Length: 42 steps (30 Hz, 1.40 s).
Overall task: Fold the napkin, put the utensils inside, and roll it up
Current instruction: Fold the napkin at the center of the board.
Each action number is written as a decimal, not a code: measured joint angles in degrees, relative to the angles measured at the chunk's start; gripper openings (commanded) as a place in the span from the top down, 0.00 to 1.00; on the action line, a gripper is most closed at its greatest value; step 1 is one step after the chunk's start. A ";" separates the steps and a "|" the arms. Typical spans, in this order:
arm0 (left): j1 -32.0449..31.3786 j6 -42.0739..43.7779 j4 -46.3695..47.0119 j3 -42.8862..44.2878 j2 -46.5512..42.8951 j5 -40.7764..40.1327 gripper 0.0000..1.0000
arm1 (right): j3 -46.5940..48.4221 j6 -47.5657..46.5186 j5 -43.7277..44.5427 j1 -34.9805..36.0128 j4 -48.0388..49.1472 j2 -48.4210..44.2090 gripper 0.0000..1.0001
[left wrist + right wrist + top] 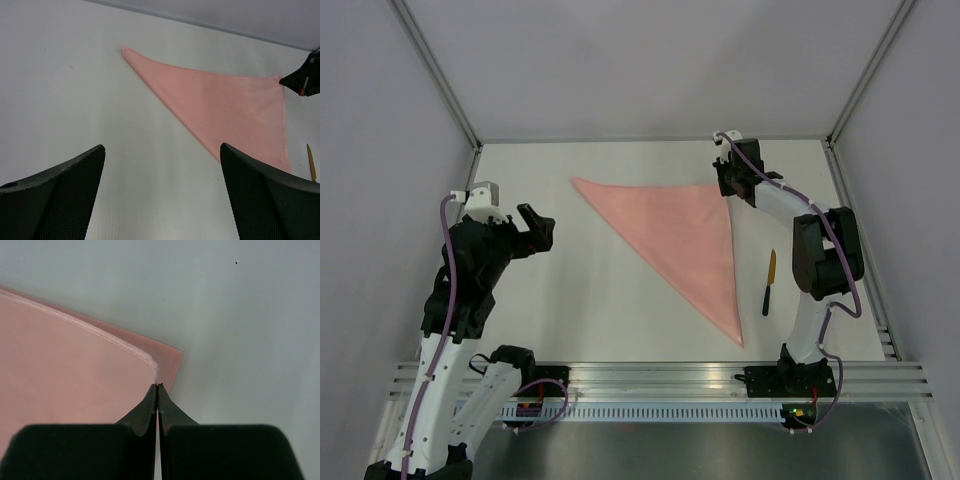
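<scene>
White table (pixel 570 300) bears triangle-folded pink napkin (pixel 680 235); right gripper (pixel 158 386) pinches corner, left gripper (pixel 162 145) spread.

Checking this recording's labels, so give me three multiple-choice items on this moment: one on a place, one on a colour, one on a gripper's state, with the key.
1. Where does the utensil lie?
A. On the table, right of the napkin, apart from it.
B. On top of the napkin.
C. Under the napkin.
2. What colour is the napkin?
A. Blue.
B. Green.
C. Pale pink.
3. How is the left gripper?
A. Shut on the napkin.
B. Open, holding nothing.
C. Shut on the utensil.
1 A: bare table shows between the two.
2 C: pink in every view.
3 B: its fingers stand wide apart with nothing between them.
</scene>
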 measured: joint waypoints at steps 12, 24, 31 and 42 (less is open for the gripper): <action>0.00 0.00 0.00 -0.02 0.02 0.00 0.00 | 0.00 0.00 0.07 -0.02 -0.24 2.75 0.99; 0.00 0.00 0.00 -0.02 0.02 0.00 0.00 | 2.97 0.92 0.92 -1.62 -1.25 5.53 0.55; 0.02 0.00 0.00 -0.02 -0.07 0.39 0.00 | 0.76 1.99 1.62 -4.13 -3.52 3.08 0.56; 0.02 0.00 0.00 -0.02 -0.15 2.47 0.00 | -20.68 -0.20 -1.99 -12.09 -13.51 -18.08 0.57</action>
